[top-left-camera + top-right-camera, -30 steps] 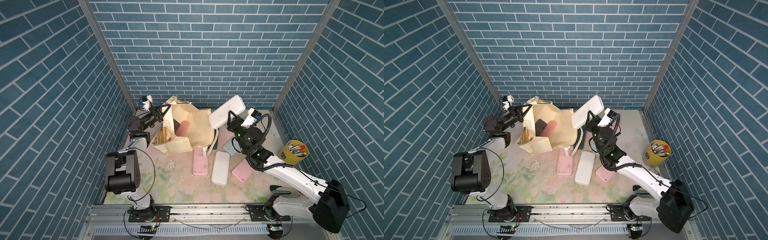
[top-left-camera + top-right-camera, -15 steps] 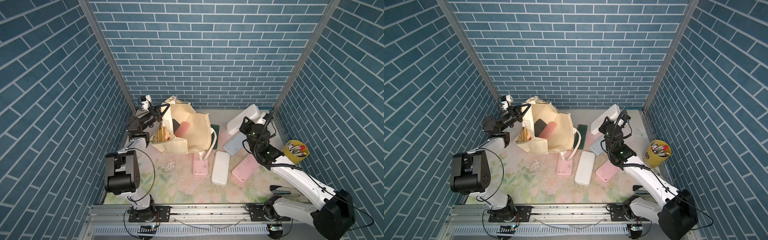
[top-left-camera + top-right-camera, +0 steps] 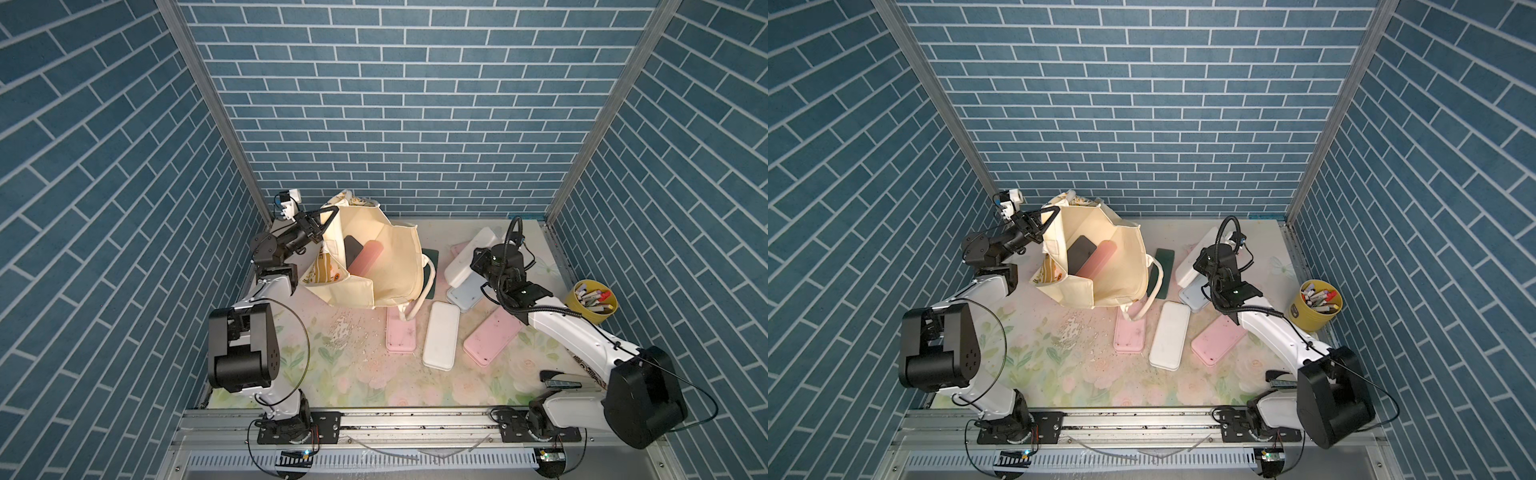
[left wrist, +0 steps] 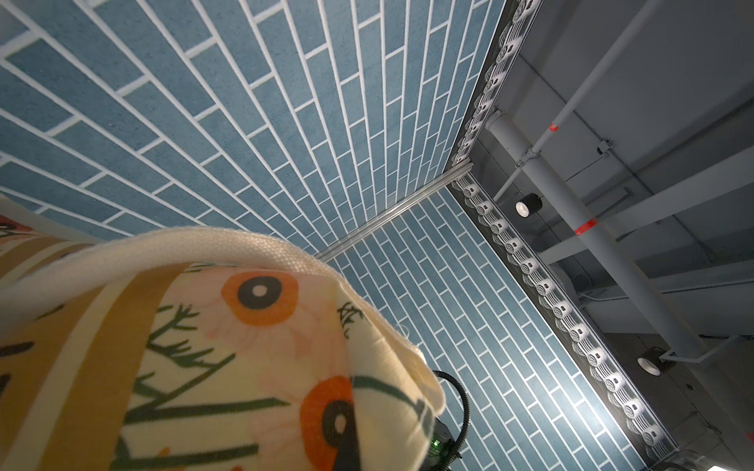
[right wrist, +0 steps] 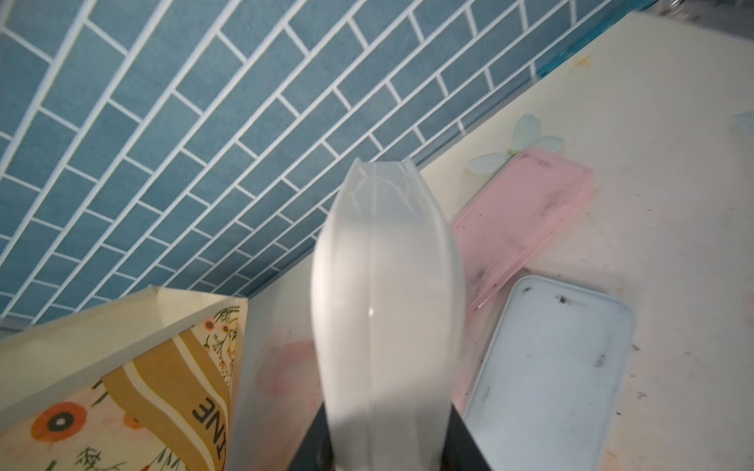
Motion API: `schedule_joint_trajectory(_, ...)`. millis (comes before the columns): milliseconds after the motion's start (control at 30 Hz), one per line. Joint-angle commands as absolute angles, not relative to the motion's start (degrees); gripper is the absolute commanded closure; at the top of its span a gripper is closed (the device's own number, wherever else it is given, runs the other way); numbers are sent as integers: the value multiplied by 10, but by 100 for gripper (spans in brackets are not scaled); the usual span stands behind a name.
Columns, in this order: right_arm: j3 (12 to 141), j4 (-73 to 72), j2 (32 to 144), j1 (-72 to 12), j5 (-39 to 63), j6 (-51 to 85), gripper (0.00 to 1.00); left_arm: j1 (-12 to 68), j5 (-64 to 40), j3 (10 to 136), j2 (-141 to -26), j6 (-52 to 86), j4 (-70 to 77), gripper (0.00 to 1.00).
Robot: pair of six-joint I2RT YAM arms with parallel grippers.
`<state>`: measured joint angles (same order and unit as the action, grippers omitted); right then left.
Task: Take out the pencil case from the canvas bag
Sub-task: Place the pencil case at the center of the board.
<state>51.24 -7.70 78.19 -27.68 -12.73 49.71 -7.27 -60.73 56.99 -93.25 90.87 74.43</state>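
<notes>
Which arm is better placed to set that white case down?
Right. The right gripper grips the white plastic pencil case low over the table; the left gripper is shut on the rim of the cream canvas bag, holding it open.

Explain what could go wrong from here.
The right gripper holds the white pencil case tilted by the pale blue case; released there, it may land across it. The left gripper pinches the rim of the canvas bag; if it slips, the mouth could fold over the pink case inside.
</notes>
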Motion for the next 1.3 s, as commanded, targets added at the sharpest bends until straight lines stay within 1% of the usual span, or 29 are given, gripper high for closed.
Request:
schedule_joint_trajectory(0,566,-149,826,-276,-32,511,100,-78,-595,588,-898,909,805,96)
schedule_joint_trajectory(167,609,-208,918,-277,45,530,100,-79,-594,588,-893,909,805,96)
schedule_joint_trajectory(200,618,-214,933,-277,47,535,100,-79,-594,588,-893,909,805,96)
schedule_joint_trajectory(233,630,-220,951,-277,74,541,100,-80,-595,588,-893,909,806,96)
schedule_joint_trajectory(333,666,-230,997,-277,111,556,100,-81,-597,589,-893,909,805,96)
schedule_joint_trajectory(667,792,-185,1138,-279,210,598,100,-82,-594,587,-896,910,804,96)
schedule_joint_trajectory(933,838,-169,1189,-281,240,615,100,-83,-593,586,-901,911,804,96)
schedule_joint_trajectory(1100,892,-97,1226,-281,255,615,100,-83,-593,586,-904,911,802,96)
schedule_joint_trajectory(1267,919,-66,1249,-282,265,626,100,-83,-595,585,-901,908,798,96)
